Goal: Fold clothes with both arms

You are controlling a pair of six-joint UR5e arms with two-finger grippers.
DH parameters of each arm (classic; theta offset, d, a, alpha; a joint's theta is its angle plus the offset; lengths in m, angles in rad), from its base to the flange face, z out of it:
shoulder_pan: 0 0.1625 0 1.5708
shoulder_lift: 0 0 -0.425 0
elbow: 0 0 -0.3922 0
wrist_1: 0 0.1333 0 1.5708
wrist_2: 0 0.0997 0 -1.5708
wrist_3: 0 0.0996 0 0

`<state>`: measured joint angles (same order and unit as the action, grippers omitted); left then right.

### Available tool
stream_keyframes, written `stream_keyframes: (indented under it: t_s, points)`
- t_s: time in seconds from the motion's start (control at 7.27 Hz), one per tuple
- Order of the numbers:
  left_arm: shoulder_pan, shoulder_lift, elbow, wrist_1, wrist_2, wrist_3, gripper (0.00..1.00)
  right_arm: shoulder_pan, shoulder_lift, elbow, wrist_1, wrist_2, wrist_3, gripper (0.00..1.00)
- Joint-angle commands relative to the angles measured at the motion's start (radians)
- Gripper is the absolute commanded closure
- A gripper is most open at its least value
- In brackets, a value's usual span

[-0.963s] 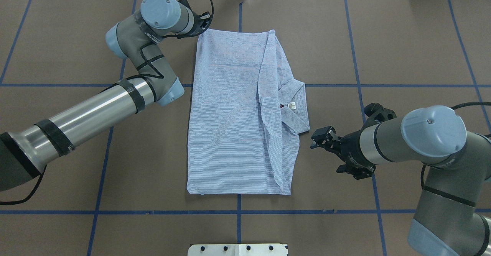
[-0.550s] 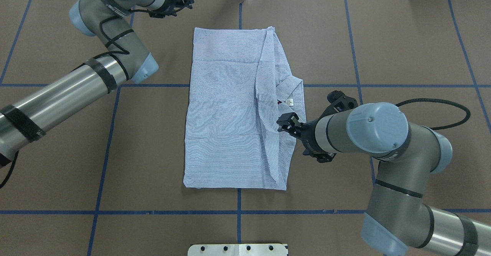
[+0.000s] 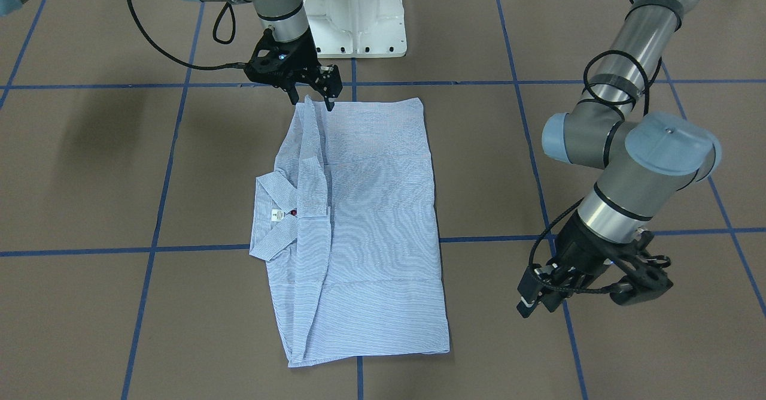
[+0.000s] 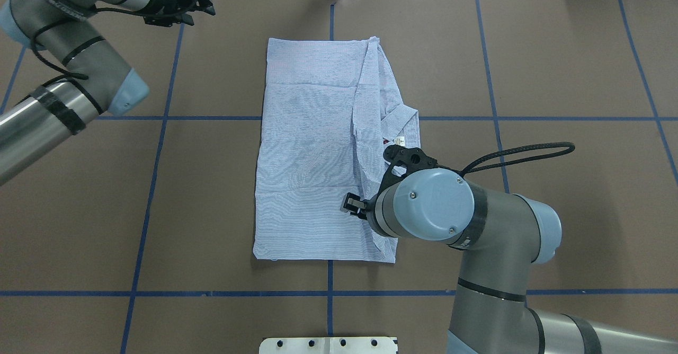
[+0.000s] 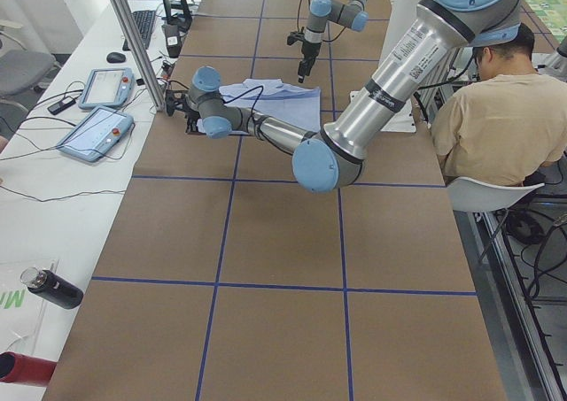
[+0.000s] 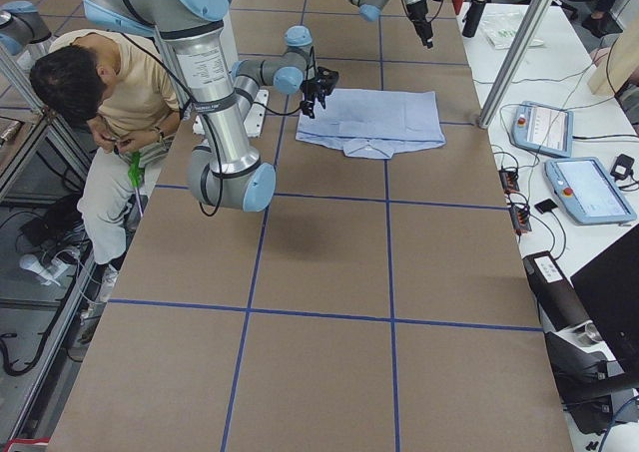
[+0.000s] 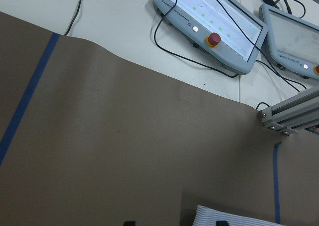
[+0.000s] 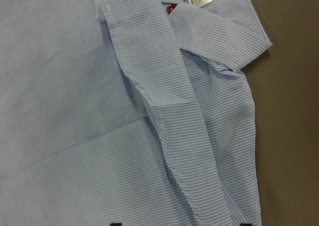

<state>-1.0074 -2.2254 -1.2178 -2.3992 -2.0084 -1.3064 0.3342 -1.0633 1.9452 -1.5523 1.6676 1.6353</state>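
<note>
Shirt [image 4: 312, 152] sits mid-table, folded to a long rectangle, and only the collar [image 4: 408, 126] with its white label [image 4: 401, 141] pokes out past the right edge. Right claw [image 3: 312, 102] hangs over the near right part, above the raised ridge [image 8: 169, 101] where the folded-in side overlaps. Its fingers stand wide apart with nothing between them, and I judge it is lining up on that loose ridge or the near hem for the next fold.

Left claw [image 4: 204, 5] sits off the cloth, out beyond the far left corner, also spread and empty. Its wrist view catches just that corner of fabric at the bottom of the frame. The stand-off looks deliberate: it leaves the far hem free to grab.

Edges now: the left side and far hem lie straight and flat on the table [image 4: 556, 68], the near hem is tidy, and the right side is lumpy around the collar. Brown table surface shows on every side of the cloth, so a near-to-far fold looks to have space. The right arm's own bulk over the near right corner is the one crowding factor.
</note>
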Motion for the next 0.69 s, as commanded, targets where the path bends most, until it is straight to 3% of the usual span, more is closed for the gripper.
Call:
stream_keyframes:
  t_s: [0.0,0.28,0.41,0.55]
  points:
    - [-0.058,0.119,-0.127,0.005,-0.091,0.045,0.38,-0.026,0.06,-0.075,-0.02,-0.014,-0.181,1.0]
    - [-0.063,0.15,-0.163,0.005,-0.102,0.045,0.38,-0.03,0.193,-0.234,-0.046,-0.037,-0.211,1.0]
    - [-0.063,0.151,-0.163,0.005,-0.102,0.045,0.38,-0.03,0.244,-0.256,-0.145,-0.04,-0.317,1.0]
    - [-0.063,0.156,-0.164,0.005,-0.102,0.045,0.38,-0.03,0.237,-0.256,-0.166,-0.04,-0.359,1.0]
